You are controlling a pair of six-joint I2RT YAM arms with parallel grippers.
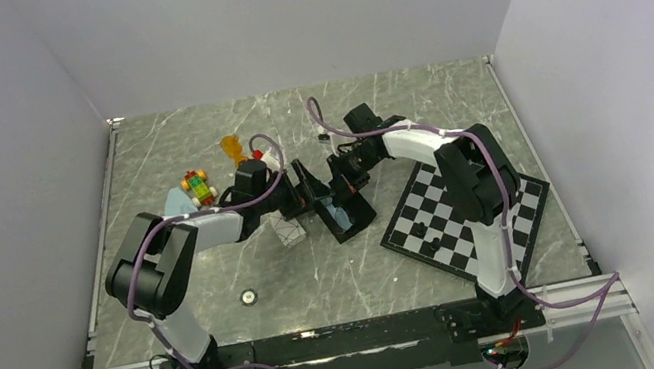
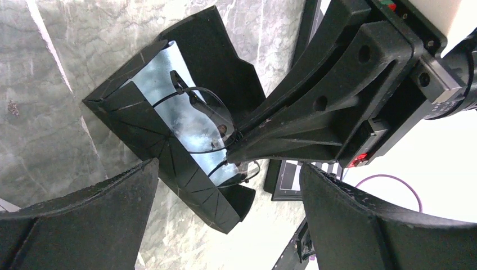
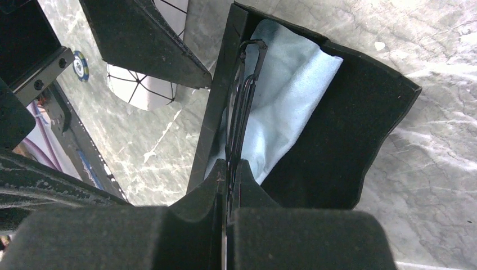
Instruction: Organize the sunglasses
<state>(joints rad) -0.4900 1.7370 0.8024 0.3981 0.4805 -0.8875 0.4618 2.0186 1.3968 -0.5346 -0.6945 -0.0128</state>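
Note:
The black wire-framed sunglasses [image 2: 194, 121] hang folded inside the open black oblong case [image 2: 140, 135], over its light blue cloth. My right gripper [image 3: 229, 169] is shut on the near end of the sunglasses [image 3: 244, 95] and holds them in the case [image 3: 360, 124]. In the top view it [image 1: 342, 180] is over the case [image 1: 349, 216]. My left gripper [image 2: 228, 169] is open and empty, just left of the case in the top view [image 1: 297, 200]. The orange translucent sunglasses [image 1: 233, 147] lie on the table behind the left arm.
A white case with a black line pattern [image 1: 291, 233] lies left of the black case, also in the right wrist view [image 3: 140, 84]. A colourful toy car [image 1: 196, 185] sits at the left. A chessboard [image 1: 465, 211] lies at the right. A poker chip [image 1: 248, 298] lies nearer the front.

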